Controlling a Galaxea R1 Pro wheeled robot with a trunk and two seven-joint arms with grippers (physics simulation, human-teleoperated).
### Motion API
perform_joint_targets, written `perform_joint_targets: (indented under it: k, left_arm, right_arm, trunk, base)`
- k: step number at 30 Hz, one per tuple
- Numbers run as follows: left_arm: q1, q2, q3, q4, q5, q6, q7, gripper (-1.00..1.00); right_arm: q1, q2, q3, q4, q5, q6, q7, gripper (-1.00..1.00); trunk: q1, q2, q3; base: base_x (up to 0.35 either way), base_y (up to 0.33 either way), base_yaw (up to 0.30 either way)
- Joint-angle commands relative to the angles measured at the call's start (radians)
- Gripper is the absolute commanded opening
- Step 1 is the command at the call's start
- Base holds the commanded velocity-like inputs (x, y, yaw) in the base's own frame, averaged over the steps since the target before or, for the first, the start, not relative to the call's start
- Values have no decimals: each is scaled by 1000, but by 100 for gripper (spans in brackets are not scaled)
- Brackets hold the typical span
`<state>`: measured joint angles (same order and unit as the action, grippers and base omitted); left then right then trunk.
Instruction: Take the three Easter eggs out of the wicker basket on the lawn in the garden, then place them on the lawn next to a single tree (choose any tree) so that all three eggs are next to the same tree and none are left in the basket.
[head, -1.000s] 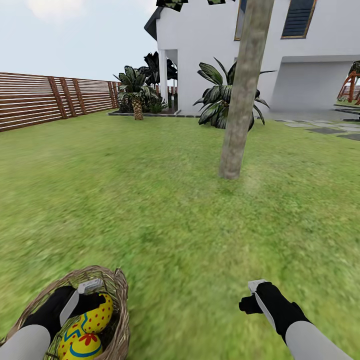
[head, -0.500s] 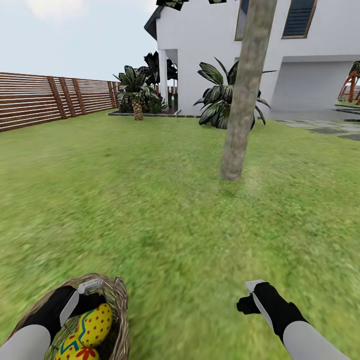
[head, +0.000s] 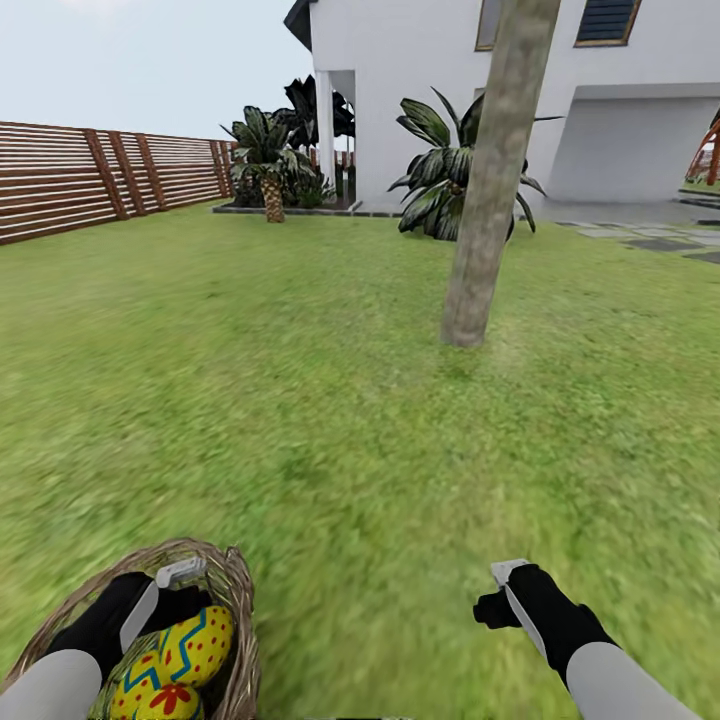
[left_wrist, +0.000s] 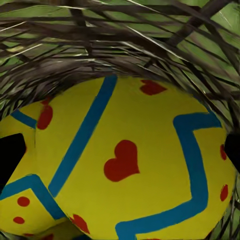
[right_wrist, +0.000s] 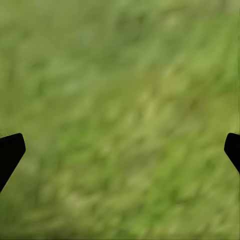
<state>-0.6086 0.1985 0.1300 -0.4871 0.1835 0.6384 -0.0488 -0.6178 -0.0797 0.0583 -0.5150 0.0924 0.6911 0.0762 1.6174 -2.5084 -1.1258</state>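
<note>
The wicker basket (head: 236, 600) sits on the lawn (head: 340, 430) at the lower left of the head view. Two yellow Easter eggs (head: 192, 648) with blue zigzags and red dots show inside it. My left gripper (head: 168, 608) reaches down into the basket and stands open, its fingertips on either side of an egg (left_wrist: 130, 165) with a red heart mark, the wicker wall (left_wrist: 100, 45) behind. Off to the right, my right gripper (head: 500, 597) hangs open over bare grass (right_wrist: 120, 115). The tree (head: 492, 200), a leaning grey-brown trunk, stands ahead, right of centre.
A brown slat fence (head: 80, 180) runs along the left. The white house (head: 420, 80) stands behind the tree, with spiky palm-like plants (head: 440, 190) at its corner. Grey stepping stones (head: 660, 240) lie at the far right. Open grass stretches between me and the trunk.
The whole view has shifted, with the house and tree base sitting a little higher and nearer. The eggs have settled slightly in the basket. Both arms keep their places in the picture.
</note>
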Motion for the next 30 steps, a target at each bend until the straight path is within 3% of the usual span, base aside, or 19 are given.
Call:
perform_joint_targets:
  k: [1,5,8,22,30]
  left_arm:
    - [0,-1,5,-1,0,6,-3,100]
    - [0,-4,5,1,0,6,-5,100]
    - [0,-20,5,3,-1,6,-3,100]
    - [0,-22,5,4,-1,6,-3,100]
    - [0,-22,5,0,-1,4,-2,100]
  right_arm:
    - [0,-1,5,-2,10,5,8,100]
    - [0,-1,5,-2,10,5,8,100]
    - [0,-1,5,-2,10,5,8,100]
    - [0,0,5,-2,10,5,8,100]
    - [0,-1,4,-2,9,5,7,100]
  trunk:
    - [0,-1,-5]
    - [2,-2,-20]
    - [3,-2,-32]
    - [10,-6,-86]
    - [10,-6,-86]
  base:
    - [0,0,0]
    - [0,0,0]
    - [0,0,0]
    - [0,0,0]
    - [0,0,0]
